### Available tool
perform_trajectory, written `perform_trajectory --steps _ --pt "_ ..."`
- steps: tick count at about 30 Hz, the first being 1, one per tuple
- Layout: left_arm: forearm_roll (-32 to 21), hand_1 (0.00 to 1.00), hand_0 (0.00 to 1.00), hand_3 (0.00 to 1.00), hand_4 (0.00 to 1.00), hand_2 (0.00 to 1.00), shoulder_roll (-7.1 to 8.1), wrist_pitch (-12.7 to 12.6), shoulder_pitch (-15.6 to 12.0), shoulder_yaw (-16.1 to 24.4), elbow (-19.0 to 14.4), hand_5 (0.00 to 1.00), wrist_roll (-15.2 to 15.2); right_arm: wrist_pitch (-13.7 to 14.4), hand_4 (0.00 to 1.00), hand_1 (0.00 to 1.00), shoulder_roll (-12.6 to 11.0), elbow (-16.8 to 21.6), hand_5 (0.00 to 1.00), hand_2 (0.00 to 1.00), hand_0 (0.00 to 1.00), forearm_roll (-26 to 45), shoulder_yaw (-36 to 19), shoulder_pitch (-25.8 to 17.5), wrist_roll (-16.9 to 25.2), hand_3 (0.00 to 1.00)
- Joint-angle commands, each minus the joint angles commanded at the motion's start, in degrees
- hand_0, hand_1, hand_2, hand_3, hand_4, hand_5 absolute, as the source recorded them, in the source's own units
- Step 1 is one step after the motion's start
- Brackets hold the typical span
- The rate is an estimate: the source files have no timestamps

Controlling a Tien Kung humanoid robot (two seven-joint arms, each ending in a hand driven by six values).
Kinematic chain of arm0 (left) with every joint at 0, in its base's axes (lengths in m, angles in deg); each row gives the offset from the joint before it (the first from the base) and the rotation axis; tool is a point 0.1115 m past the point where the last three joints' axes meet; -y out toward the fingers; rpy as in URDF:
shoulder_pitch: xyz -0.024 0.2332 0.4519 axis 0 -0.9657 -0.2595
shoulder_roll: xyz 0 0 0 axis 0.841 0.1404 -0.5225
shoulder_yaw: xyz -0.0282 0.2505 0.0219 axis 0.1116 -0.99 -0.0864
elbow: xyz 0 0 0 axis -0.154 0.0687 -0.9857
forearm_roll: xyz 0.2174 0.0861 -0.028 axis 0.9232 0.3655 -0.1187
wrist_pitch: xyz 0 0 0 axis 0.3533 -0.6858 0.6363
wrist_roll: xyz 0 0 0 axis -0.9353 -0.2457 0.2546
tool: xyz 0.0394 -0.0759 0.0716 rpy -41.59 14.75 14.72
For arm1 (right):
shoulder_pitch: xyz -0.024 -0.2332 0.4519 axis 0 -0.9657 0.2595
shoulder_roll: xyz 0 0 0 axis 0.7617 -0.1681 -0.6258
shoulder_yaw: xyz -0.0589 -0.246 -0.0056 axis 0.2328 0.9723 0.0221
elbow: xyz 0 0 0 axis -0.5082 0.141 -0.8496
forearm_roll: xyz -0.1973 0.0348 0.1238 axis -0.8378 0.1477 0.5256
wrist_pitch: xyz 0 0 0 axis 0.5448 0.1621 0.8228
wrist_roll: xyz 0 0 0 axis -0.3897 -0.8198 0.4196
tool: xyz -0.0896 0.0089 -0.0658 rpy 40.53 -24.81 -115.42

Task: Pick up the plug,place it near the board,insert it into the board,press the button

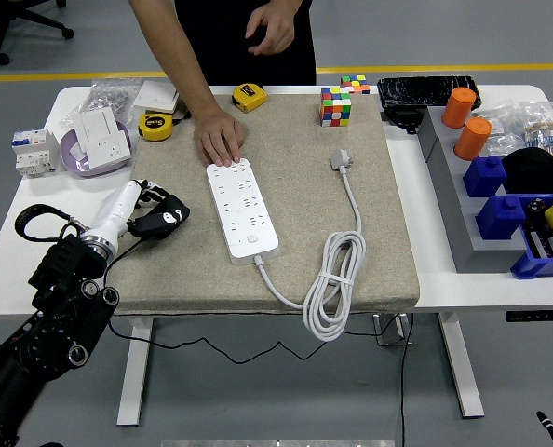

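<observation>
One person's hand (220, 138) presses flat on the far end of the white board (243, 209), which lies on the tan mat (379, 233) on the table (435, 270); the person's other hand is lifted up in the air. At 3 o'clock from the board lies the white plug (342, 160), its cord (332, 279) looped at 5 o'clock. At 9 o'clock, the robot's left hand (157, 213) hangs with black fingers loosely bent around a black power adapter. No writing is clear enough to read.
</observation>
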Motion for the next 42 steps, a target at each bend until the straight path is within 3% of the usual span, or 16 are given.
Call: perform_trajectory --steps 4,5,9,10,11,15,18,21,23,27,30,34,35,36,38,42 --pt "-2.3 0.879 0.795 0.839 0.998 0.825 0.0 1.2 -0.3 -0.3 -0.5 0.779 0.3 0.0 0.998 0.87 0.0 0.0 0.998 0.827 0.878 0.0 0.1 -0.1 0.0 0.847" --pt "-3.1 0.981 0.898 0.92 0.998 0.926 0.0 1.4 -0.5 -0.4 -0.7 0.917 0.4 0.0 0.998 0.869 0.0 0.0 0.998 0.828 0.878 -0.1 0.1 -0.1 0.0 0.847" --pt "-8.9 0.981 0.898 0.92 0.998 0.926 0.0 0.5 -1.6 -0.4 -4.0 0.917 1.7 0.0 0.998 0.869 0.0 0.0 0.998 0.828 0.878 -0.2 0.1 0.0 0.0 0.847" --pt "-10.7 0.981 0.898 0.92 0.998 0.926 0.0 -0.5 -2.0 -0.1 -5.4 0.917 2.5 0.0 0.998 0.869 0.0 0.0 0.998 0.828 0.878 -0.2 0.1 0.0 0.0 0.847" --pt "-13.0 0.998 0.974 0.998 0.998 0.998 0.0 -2.7 -2.6 0.6 -7.3 0.998 4.1 -0.1 0.998 0.869 0.0 0.0 0.998 0.827 0.878 -0.3 0.1 0.2 -0.1 0.847" --pt "-20.8 0.998 0.974 0.998 0.998 0.998 0.0 -9.9 -4.7 4.7 -15.0 0.998 10.0 -0.2 0.998 0.869 -0.2 0.0 0.998 0.827 0.878 -0.6 0.5 0.4 0.0 0.847" --pt "-27.2 0.998 0.972 0.998 0.998 0.998 0.0 -11.8 -6.7 7.7 -21.2 0.998 13.2 -0.3 0.998 0.868 -0.3 0.0 0.998 0.827 0.878 -1.1 0.7 0.4 0.0 0.847" --pt "-34.3 0.998 0.972 0.998 0.998 0.998 0.0 -10.1 -8.7 8.6 -26.9 0.998 14.8 -0.5 0.998 0.868 -0.2 0.0 0.998 0.827 0.878 -1.8 1.2 -0.1 -0.2 0.847" --pt "-39.5 0.972 0.898 0.935 0.998 0.958 0.0 -7.4 -10.9 7.6 -30.6 0.998 15.3 -0.6 0.998 0.868 0.1 0.0 0.998 0.827 0.877 -1.9 1.7 -0.6 -0.2 0.846" --pt "-49.2 0.972 0.898 0.935 0.998 0.958 1.0 0.2 -15.2 5.5 -35.9 0.998 13.5 -0.9 0.998 0.868 0.5 0.0 0.998 0.827 0.877 -1.1 4.7 -1.5 -0.2 0.846" --pt "-56.2 0.89 0.837 0.835 0.998 0.874 1.23 4.5 -18.2 5.5 -37.4 0.998 11.9 -1.1 0.998 0.868 1.3 0.0 0.998 0.827 0.878 -0.8 6.3 -2.5 -0.1 0.845" --pt "-65.9 0.89 0.837 0.835 0.998 0.874 0.21 5.5 -20.4 6.1 -37.3 0.998 10.5 -1.3 0.998 0.868 1.8 0.0 0.998 0.827 0.878 -1.1 8.1 -3.5 -0.3 0.845" --pt "-68.5 0.825 0.784 0.8 0.998 0.799 0.0 5.8 -20.7 6.1 -37.2 0.998 10.0 -1.4 0.998 0.869 1.9 0.0 0.998 0.827 0.878 -1.5 8.3 -3.6 -0.4 0.842" --pt "-70.8 0.825 0.784 0.8 0.998 0.799 0.0 5.8 -21.0 6.0 -37.1 0.998 9.3 -1.5 0.998 0.869 2.0 0.0 0.998 0.827 0.878 -2.0 8.4 -3.8 -0.5 0.842" --pt "-71.1 0.825 0.784 0.8 0.998 0.799 0.0 5.5 -21.3 6.2 -36.9 0.998 7.6 -1.6 0.998 0.869 2.1 0.0 0.998 0.827 0.878 -2.5 8.8 -4.0 -0.7 0.842" --pt "-62.2 0.812 0.772 0.791 0.998 0.788 0.0 4.1 -21.7 7.4 -36.9 0.938 4.6 -1.7 0.998 0.869 2.0 0.0 0.998 0.827 0.878 -1.4 10.6 -3.9 -0.6 0.843"
